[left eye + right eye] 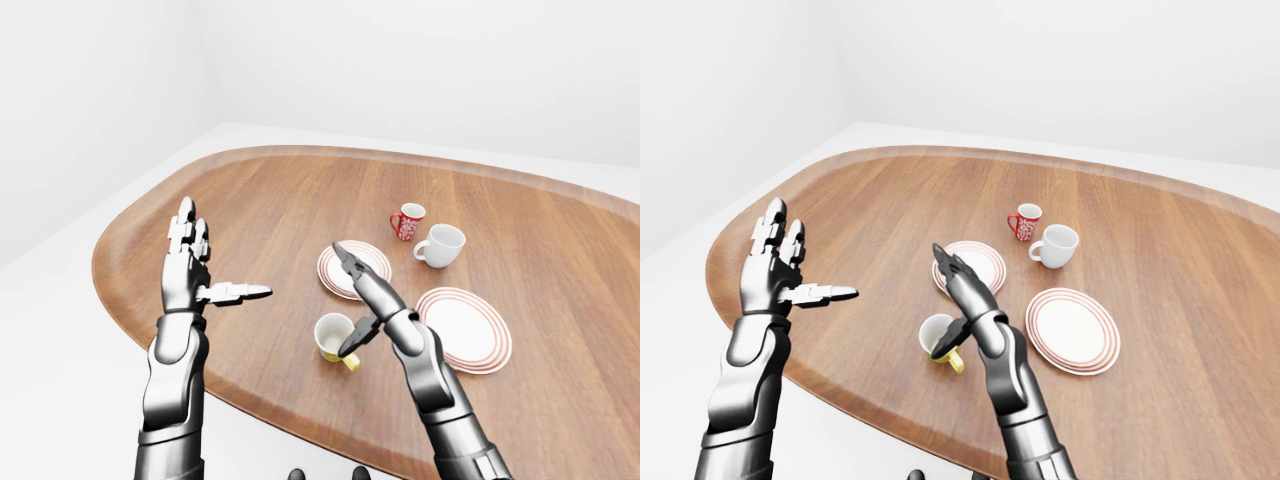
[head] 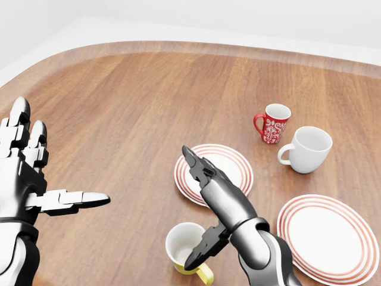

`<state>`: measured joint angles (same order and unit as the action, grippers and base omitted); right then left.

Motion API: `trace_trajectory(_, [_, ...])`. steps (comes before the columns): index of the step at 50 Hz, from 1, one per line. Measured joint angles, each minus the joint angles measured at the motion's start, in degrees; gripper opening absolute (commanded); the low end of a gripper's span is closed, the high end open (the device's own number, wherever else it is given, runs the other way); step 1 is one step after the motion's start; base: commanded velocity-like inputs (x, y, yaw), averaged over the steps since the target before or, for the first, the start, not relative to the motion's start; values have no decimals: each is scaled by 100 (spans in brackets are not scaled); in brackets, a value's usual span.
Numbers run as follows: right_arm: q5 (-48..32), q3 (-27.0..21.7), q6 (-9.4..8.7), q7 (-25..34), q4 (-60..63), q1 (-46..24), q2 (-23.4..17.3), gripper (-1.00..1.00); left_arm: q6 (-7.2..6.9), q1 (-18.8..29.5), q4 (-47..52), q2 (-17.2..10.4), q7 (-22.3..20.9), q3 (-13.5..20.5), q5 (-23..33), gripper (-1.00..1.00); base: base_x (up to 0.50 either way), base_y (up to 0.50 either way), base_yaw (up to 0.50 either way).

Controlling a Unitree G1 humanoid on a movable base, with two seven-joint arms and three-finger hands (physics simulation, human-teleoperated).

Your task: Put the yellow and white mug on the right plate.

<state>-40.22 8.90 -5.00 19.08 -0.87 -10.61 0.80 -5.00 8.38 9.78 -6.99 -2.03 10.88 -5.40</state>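
The yellow and white mug (image 2: 183,245) stands upright near the bottom of the head view, its yellow handle pointing to the lower right. My right hand (image 2: 191,208) is open just right of it. Its thumb (image 2: 197,255) lies across the mug's right rim, and its long fingers (image 2: 196,164) stretch up over the left plate. The fingers do not close round the mug. The right plate (image 2: 328,237), white with red rings, lies bare at the lower right. My left hand (image 2: 59,156) hovers open at the far left, away from everything.
A second ringed plate (image 2: 229,161) lies above the mug, partly behind my right hand. A red patterned mug (image 2: 274,123) and a plain white mug (image 2: 308,149) stand above the right plate. The wooden table's curved edge (image 2: 178,44) runs along the top.
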Motion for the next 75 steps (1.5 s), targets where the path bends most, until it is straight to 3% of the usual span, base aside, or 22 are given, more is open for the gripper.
trace_trajectory(36, [53, 72, 4, -647, -1376, -78, 98, 100, 0, -20, 36, 14, -13, -16, 20, 100, 0, 0, 0])
trace_trajectory(75, [133, -139, 300, -1067, -2881, -949, 82, 100, 0, -21, 34, 23, -20, -29, 32, 100, 0, 0, 0])
